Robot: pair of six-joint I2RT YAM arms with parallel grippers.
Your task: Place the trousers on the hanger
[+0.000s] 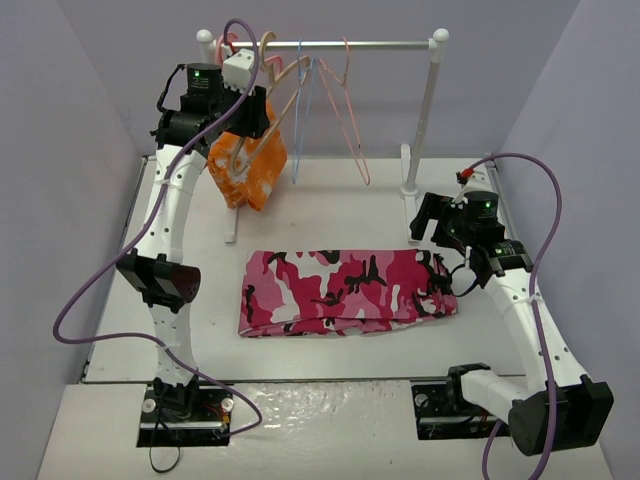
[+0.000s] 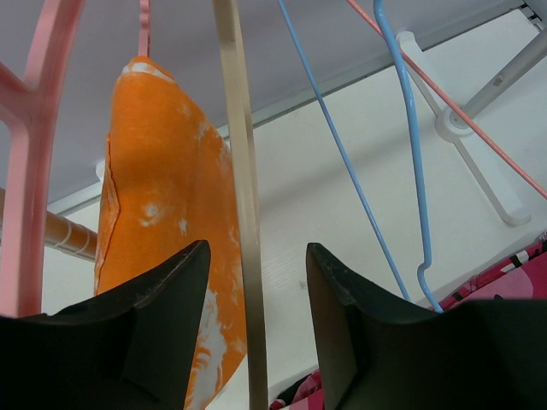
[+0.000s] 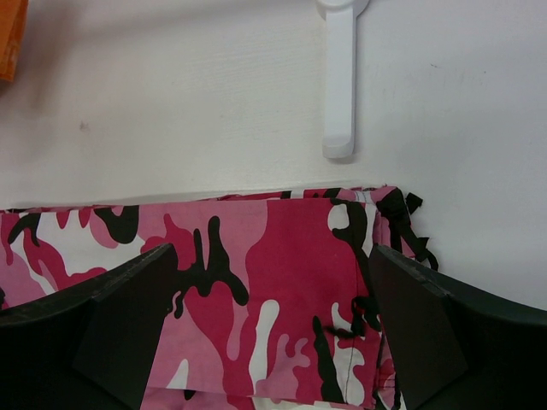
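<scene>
The trousers (image 1: 340,292), in pink, red, white and black camouflage print, lie folded flat across the middle of the table. The beige hanger (image 1: 285,95) hangs on the rail at the back. My left gripper (image 1: 252,112) is raised at that hanger. In the left wrist view one beige bar of the hanger (image 2: 244,171) runs between the fingers of the left gripper (image 2: 256,248), with a gap on each side, so it is open. My right gripper (image 1: 458,278) hovers open over the right end of the trousers (image 3: 282,282), nothing between its fingers (image 3: 128,299).
A white rack with a metal rail (image 1: 330,44) stands at the back, and its foot (image 3: 339,77) lies just beyond the trousers. On the rail also hang a thick pink hanger (image 2: 34,154), an orange-and-white cloth (image 1: 250,165), a blue wire hanger (image 2: 410,128) and a pink wire hanger (image 1: 350,120).
</scene>
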